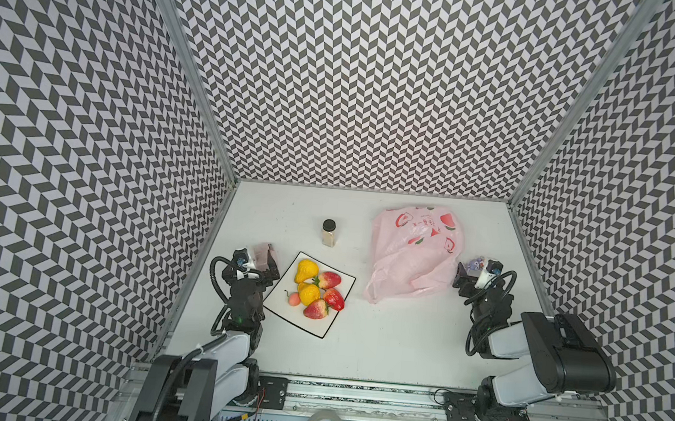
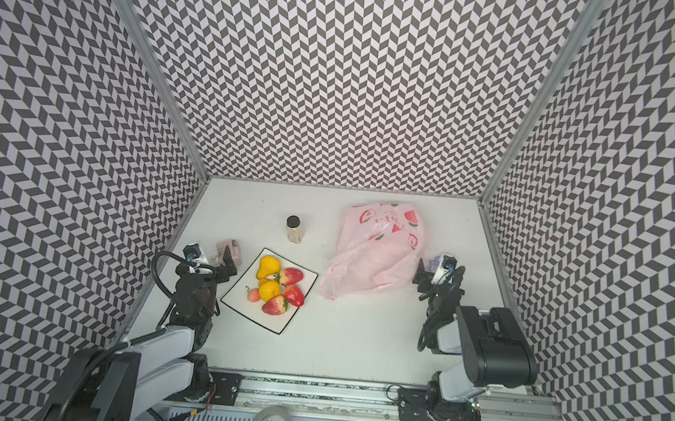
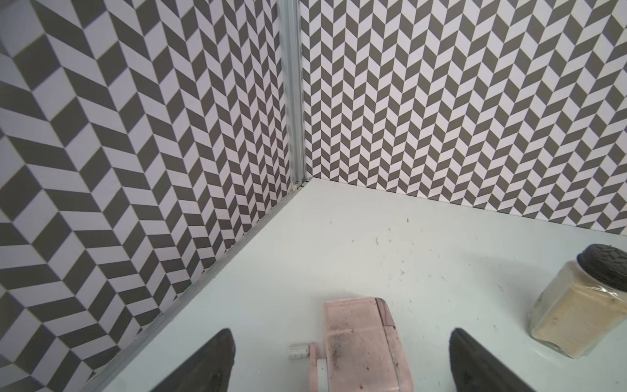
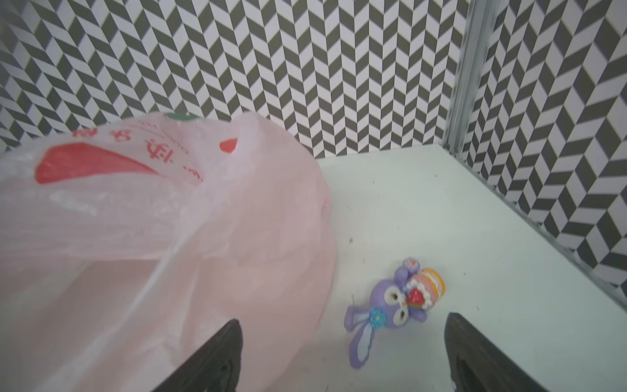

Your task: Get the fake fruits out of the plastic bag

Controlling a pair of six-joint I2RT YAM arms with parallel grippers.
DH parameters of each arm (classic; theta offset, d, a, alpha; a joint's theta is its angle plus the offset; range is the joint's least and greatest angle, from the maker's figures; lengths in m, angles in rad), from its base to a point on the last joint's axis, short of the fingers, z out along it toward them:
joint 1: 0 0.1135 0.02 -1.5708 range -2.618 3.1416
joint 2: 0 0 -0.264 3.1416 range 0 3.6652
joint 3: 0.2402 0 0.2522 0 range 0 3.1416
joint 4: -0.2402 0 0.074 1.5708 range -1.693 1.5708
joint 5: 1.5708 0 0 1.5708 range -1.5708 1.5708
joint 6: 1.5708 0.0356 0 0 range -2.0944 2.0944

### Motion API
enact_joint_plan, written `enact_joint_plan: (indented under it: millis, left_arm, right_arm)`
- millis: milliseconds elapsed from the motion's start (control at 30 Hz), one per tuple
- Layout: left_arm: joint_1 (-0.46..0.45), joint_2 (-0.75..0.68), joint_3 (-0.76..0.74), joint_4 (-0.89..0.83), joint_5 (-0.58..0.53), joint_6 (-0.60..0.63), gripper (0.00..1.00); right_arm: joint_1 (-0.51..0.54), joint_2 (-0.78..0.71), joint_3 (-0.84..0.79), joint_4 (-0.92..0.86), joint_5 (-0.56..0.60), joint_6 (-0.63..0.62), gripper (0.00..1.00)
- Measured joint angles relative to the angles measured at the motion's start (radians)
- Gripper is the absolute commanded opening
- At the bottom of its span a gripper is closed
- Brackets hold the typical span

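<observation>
Several fake fruits lie on a white square plate (image 1: pixel 277 304) at the left in both top views: yellow ones (image 1: pixel 306 270) (image 1: pixel 309 293), red strawberries (image 1: pixel 329 279) (image 1: pixel 316 309) and a tiny peach ball (image 1: pixel 294 298). The pale pink plastic bag (image 1: pixel 415 256) (image 2: pixel 378 252) lies crumpled and flat at the back right, and it fills much of the left half of the right wrist view (image 4: pixel 169 220). No fruit shows through it. My left gripper (image 1: pixel 270 264) (image 3: pixel 341 332) is open just left of the plate. My right gripper (image 1: pixel 467 277) (image 4: pixel 343 319) is open at the bag's right edge and holds nothing.
A small jar with a black lid (image 1: pixel 329 232) (image 3: pixel 576 305) stands behind the plate. A pink box (image 1: pixel 262 253) (image 3: pixel 359 339) lies in front of the left gripper by the left wall. A purple figurine (image 4: pixel 393 305) lies between the bag and the right wall.
</observation>
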Motion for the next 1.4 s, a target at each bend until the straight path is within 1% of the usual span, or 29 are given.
enact_joint_plan:
  millis: [67, 233, 300, 367, 467, 700, 933, 1400]
  left_arm:
    - [0.002, 0.110, 0.002, 0.110, 0.026, 0.003, 0.99]
    - [0.011, 0.347, 0.027, 0.312, 0.092, 0.008, 0.99]
    - [0.017, 0.404, 0.051, 0.338, 0.108, 0.010, 0.99]
    - [0.022, 0.404, 0.092, 0.296, 0.119, 0.011, 0.99]
    - [0.005, 0.404, 0.142, 0.301, 0.126, 0.013, 0.99]
    - [-0.035, 0.404, 0.154, 0.290, 0.135, 0.015, 0.99]
    - [-0.002, 0.413, 0.183, 0.240, 0.141, 0.016, 0.99]
    - [0.000, 0.413, 0.183, 0.238, 0.142, 0.035, 1.00]
  right_arm:
    - [0.000, 0.004, 0.003, 0.042, 0.003, 0.000, 0.93]
    - [0.000, -0.005, 0.019, 0.000, 0.009, 0.003, 0.96]
    - [0.000, -0.003, 0.017, 0.010, 0.011, 0.003, 0.97]
    - [0.000, 0.006, 0.014, 0.041, 0.012, 0.003, 0.98]
    - [0.000, 0.006, 0.014, 0.044, 0.013, 0.002, 1.00]
    - [0.000, 0.008, 0.013, 0.059, 0.015, 0.002, 0.99]
    - [0.000, 0.008, 0.014, 0.059, 0.015, 0.002, 1.00]
    - [0.013, 0.008, 0.014, 0.058, 0.041, -0.010, 0.99]
